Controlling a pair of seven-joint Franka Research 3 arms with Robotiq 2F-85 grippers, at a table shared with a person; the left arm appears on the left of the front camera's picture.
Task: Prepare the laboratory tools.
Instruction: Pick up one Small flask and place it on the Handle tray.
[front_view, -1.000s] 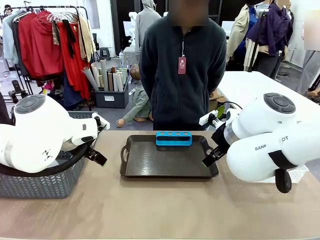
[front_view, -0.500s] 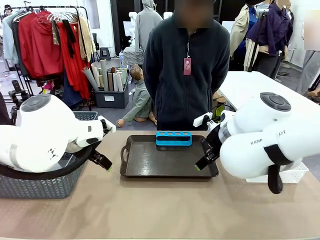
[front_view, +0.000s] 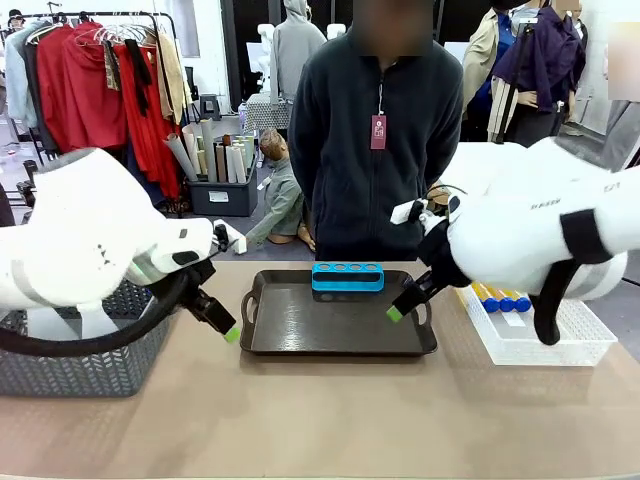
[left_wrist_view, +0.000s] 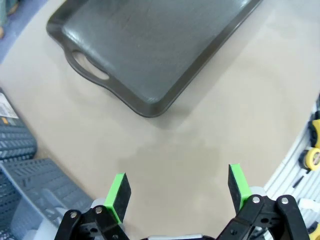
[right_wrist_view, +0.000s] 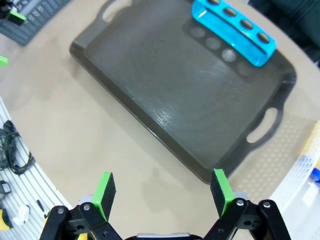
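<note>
Small test tubes of yellow liquid with blue caps lie in a white mesh bin at the table's right. A dark tray sits mid-table with a blue tube rack at its far edge, its holes empty. My left gripper hovers open just off the tray's left handle; in the left wrist view the left gripper holds nothing above bare table. My right gripper hangs open over the tray's right side; the right gripper looks down on the tray and rack.
A grey mesh basket stands at the table's left, under my left arm. A person stands at the far side with both arms at the back. The near half of the table is bare.
Both arms have risen and swung inward towards the tray. The right arm's lift has uncovered the white bin with the tubes. Both grippers stay open.
</note>
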